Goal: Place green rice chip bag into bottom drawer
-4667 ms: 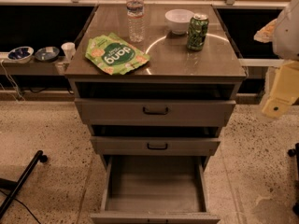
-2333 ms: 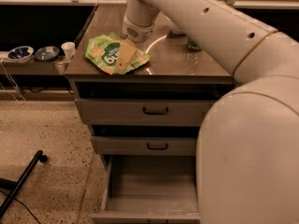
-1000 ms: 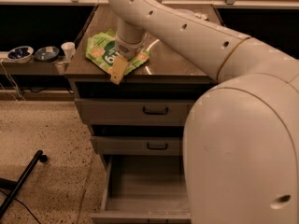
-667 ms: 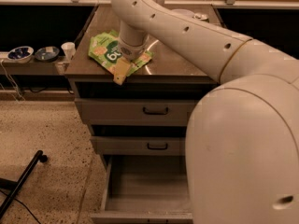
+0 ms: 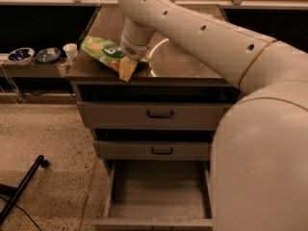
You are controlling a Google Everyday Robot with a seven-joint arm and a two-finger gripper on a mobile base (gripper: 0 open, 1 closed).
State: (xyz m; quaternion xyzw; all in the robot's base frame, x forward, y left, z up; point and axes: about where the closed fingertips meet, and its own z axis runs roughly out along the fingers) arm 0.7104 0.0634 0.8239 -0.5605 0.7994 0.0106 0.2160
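Camera view: we are looking down on a grey-brown cabinet (image 5: 144,76) from its front, with the robot's pale arm (image 5: 207,32) filling the right side.
Gripper: the gripper (image 5: 126,67) is sitting low at the front left edge of the cabinet top, reaching down from the arm's wrist.
Grip: we are reading the pincer as closed narrowly on the near right corner of the bag, with one yellowish finger (image 5: 126,71) hanging just over the cabinet's front edge.
Green rice chip bag: the green rice chip bag (image 5: 102,50) is lying over the front left part of the cabinet top, slanting up and away to the left from the gripper, with a dark shadow showing under it.
Bottom drawer: the bottom drawer (image 5: 159,194) is standing pulled out toward us, its plain grey floor and walls showing, well below the bag.
Upper drawers: the top drawer (image 5: 120,114) and the middle drawer (image 5: 125,150), each with a black handle, are sitting above it, far less pulled out.
Left shelf: two bowls (image 5: 20,55) and a white cup (image 5: 70,51) are resting beside the cabinet.
Floor: a black pole (image 5: 21,186) is lying across the speckled floor (image 5: 53,138) at lower left.
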